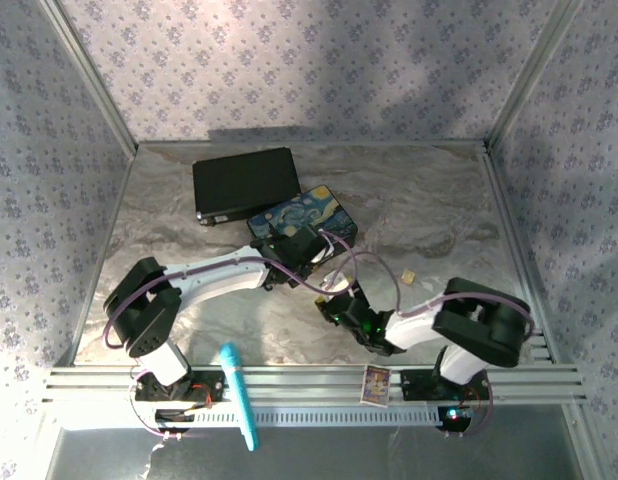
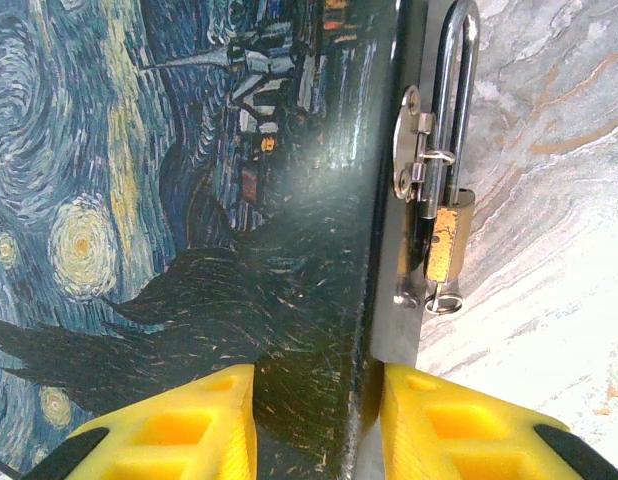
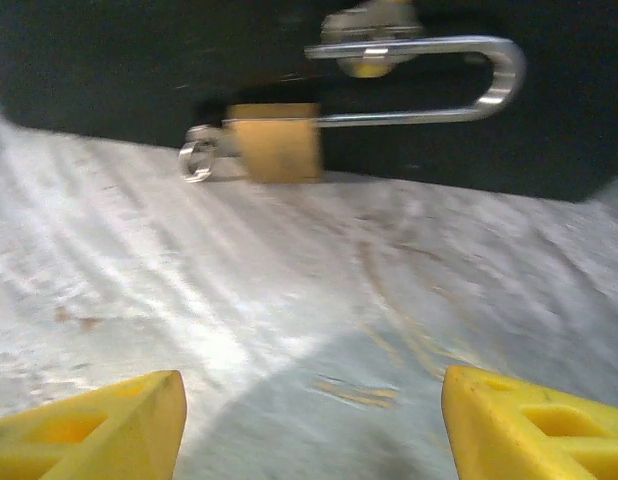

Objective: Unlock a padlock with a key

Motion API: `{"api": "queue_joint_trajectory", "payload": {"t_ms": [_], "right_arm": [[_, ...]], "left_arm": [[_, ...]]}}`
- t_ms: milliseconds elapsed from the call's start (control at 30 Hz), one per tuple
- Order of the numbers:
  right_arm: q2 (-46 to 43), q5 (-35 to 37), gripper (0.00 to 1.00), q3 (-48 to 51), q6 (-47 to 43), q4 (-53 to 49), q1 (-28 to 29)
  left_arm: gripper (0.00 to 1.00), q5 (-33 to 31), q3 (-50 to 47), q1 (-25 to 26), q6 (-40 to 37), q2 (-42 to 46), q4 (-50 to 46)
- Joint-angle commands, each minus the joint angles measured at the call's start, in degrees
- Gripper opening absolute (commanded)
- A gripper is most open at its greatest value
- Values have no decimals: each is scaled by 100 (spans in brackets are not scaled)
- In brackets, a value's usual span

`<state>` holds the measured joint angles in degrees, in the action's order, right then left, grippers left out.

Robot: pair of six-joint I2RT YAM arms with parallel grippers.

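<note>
Locate the table (image 1: 439,220), marbled grey. Near its middle, find the painted box (image 1: 309,210). Note the left tool (image 2: 317,400) pinching the box's edge, one yellow finger over the painted lid, the other beside the metal hasp (image 2: 409,140). Note the right tool (image 3: 311,385) spread wide above bare table, gripping nothing, facing the box's dark side. See the padlock (image 3: 277,140), brass, hooked through the hasp against that side. See the key (image 3: 199,160), seated in the padlock's end opposite the shackle.
</note>
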<state>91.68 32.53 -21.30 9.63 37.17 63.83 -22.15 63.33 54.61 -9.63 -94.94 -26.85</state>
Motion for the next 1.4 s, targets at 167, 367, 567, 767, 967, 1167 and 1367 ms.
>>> {"api": "queue_joint_trajectory", "payload": {"t_ms": [167, 367, 567, 767, 967, 1167, 1367], "right_arm": [[1064, 132, 70, -571, -298, 1320, 68], [1469, 511, 69, -771, -266, 1611, -61], [1856, 1002, 60, -989, -492, 2092, -171], [1985, 1158, 50, -1206, -452, 2172, -327], [1960, 1125, 50, -1232, -125, 2287, -555], [1968, 1448, 43, -1399, 254, 2367, -680], [1760, 1602, 38, -1215, 742, 2315, -945]], "left_arm": [[33, 1506, -400, 12, 57, -535, -1034], [33, 1503, -400, 6, 30, -550, -1072], [33, 1590, -401, 6, 29, -578, -1053], [32, 1562, -375, 32, 7, -757, -1115], [32, 1661, -374, 32, 12, -782, -1138], [32, 1773, -374, 50, 31, -617, -1167], [32, 1777, -368, 75, 66, -529, -1340]]}}
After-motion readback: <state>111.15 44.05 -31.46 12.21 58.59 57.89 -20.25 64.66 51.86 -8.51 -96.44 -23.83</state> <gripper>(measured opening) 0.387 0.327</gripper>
